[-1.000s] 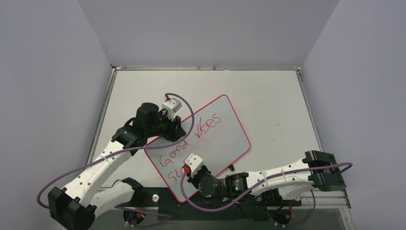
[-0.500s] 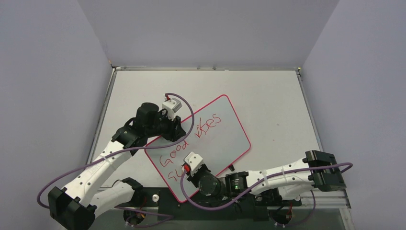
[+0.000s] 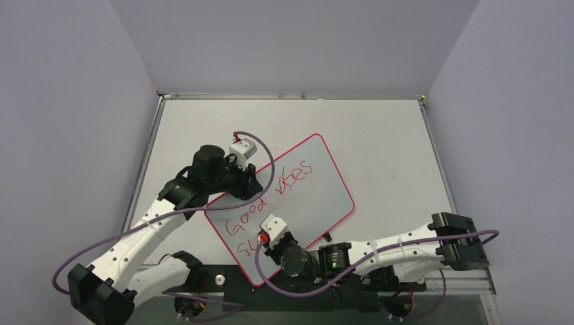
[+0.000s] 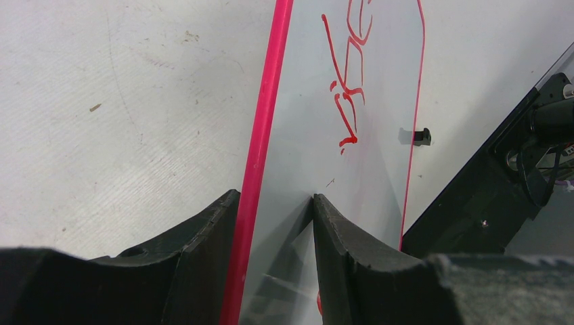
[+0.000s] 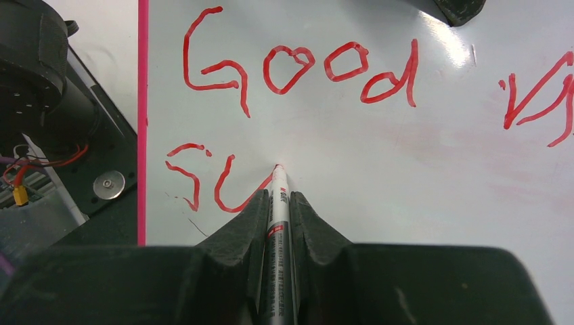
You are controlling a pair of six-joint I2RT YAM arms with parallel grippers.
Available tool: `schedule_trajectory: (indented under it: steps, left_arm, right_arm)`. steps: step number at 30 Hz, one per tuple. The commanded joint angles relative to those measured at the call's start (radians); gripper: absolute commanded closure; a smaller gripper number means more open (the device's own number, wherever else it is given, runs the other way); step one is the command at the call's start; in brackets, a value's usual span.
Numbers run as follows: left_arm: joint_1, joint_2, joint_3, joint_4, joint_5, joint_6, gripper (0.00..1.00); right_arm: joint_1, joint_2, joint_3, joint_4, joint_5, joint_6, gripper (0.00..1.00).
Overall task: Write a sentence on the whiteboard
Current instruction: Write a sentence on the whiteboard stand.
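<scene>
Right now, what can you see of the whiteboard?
The whiteboard is glossy white with rounded corners, a thin pink-red frame and a black clip on one long edge. It lies skewed on the table, bearing red handwriting: "Good vibes" plus a started second line. The left hand straddles its frame; the tip of a marker touches it.

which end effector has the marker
The right end effector, shut on the marker, tip on the whiteboard; the left end effector only straddles its pink edge.
</scene>
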Motion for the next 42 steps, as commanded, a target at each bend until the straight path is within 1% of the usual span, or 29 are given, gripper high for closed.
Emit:
schedule_trajectory:
  steps: [1, 10, 22, 27, 36, 42]
  left_arm:
    - [-0.003, -0.003, 0.019, 0.040, -0.073, 0.032, 1.00]
    - [-0.003, -0.001, 0.020, 0.038, -0.074, 0.032, 1.00]
    - [-0.003, -0.003, 0.019, 0.038, -0.074, 0.032, 1.00]
    - [-0.003, -0.003, 0.020, 0.038, -0.075, 0.032, 1.00]
    - [-0.003, -0.003, 0.020, 0.037, -0.075, 0.032, 1.00]
    - [-0.004, -0.005, 0.019, 0.037, -0.080, 0.032, 1.00]
  right_arm:
    - [0.003, -0.004, 0.010, -0.021, 0.027, 0.018, 1.00]
    - [0.027, -0.014, -0.016, -0.038, 0.039, 0.081, 1.00]
    - [0.061, -0.029, -0.023, -0.076, 0.062, 0.122, 1.00]
    - [0.062, -0.045, -0.022, -0.123, 0.106, 0.127, 1.00]
    - [0.058, -0.116, 0.012, -0.186, 0.167, 0.063, 1.00]
    - [0.028, -0.176, 0.035, -0.170, 0.139, -0.009, 1.00]
